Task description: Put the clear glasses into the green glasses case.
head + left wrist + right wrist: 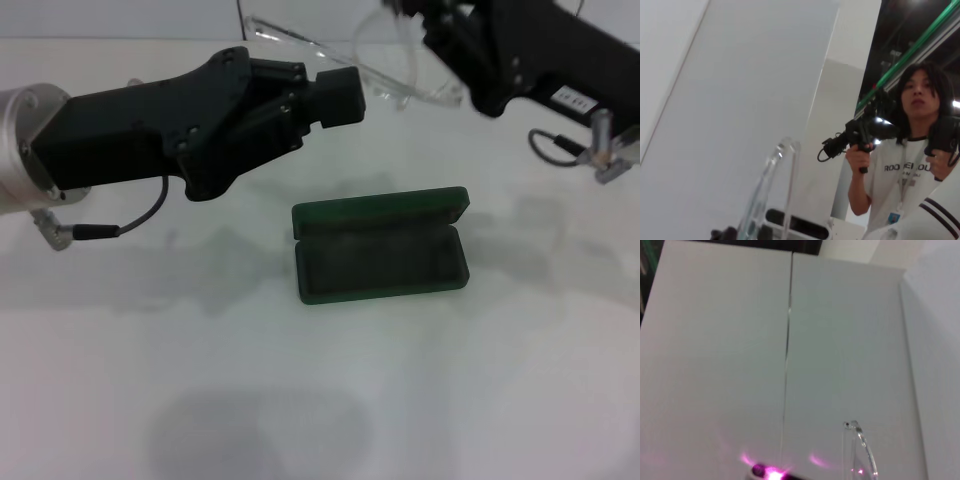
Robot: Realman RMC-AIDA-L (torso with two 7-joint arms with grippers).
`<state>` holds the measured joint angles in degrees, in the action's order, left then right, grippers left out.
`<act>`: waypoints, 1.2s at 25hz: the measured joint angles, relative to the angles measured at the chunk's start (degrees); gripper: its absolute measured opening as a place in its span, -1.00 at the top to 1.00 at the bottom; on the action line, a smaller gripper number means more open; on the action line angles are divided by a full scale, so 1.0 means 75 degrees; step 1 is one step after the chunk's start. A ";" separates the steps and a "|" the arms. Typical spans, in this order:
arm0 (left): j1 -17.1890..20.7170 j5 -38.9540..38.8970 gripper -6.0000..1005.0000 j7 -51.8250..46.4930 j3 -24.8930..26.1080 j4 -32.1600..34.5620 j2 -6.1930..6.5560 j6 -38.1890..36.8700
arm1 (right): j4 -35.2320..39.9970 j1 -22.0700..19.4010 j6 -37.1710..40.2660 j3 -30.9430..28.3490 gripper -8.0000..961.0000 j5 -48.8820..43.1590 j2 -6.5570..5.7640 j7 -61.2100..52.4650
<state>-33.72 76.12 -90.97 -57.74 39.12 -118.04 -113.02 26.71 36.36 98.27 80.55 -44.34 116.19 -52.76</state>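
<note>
On the white worktop (420, 400), head view: green glasses case (380, 252) lay open, lid raised at the far side, lining bare. Clear glasses (400, 72) were held aloft beyond the case, well apart from it, between both arms. Left hand (345, 97) met one end of the frame; right hand (425, 25) met the other; the left was clamped on it, whether the right was clamped could not be told. Left wrist view: one clear arm of the glasses (767, 192) stood close; an operator (912, 150) with controllers stood behind. Right wrist view: a clear temple tip (860, 445) against white panels. Judged step: carrying. Next move calls for lowering the glasses, arms folded, into the case.
</note>
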 joint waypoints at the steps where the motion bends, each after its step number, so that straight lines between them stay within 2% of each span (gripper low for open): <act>1: -0.0001 -0.0011 0.92 0.0000 0.0000 -0.0001 -0.0003 0.0000 | 0.0012 0.0012 -0.0047 0.0106 0.85 0.0003 0.0001 0.0036; 30: 0.0059 -0.0261 0.93 0.0085 0.0187 -0.0390 0.0153 0.0060 | 0.0092 0.0027 -0.0093 0.0781 0.85 -0.0077 -0.0001 0.0144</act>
<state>-33.28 74.16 -90.33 -56.34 36.19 -116.89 -112.58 27.40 36.56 97.57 86.41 -44.91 116.18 -51.68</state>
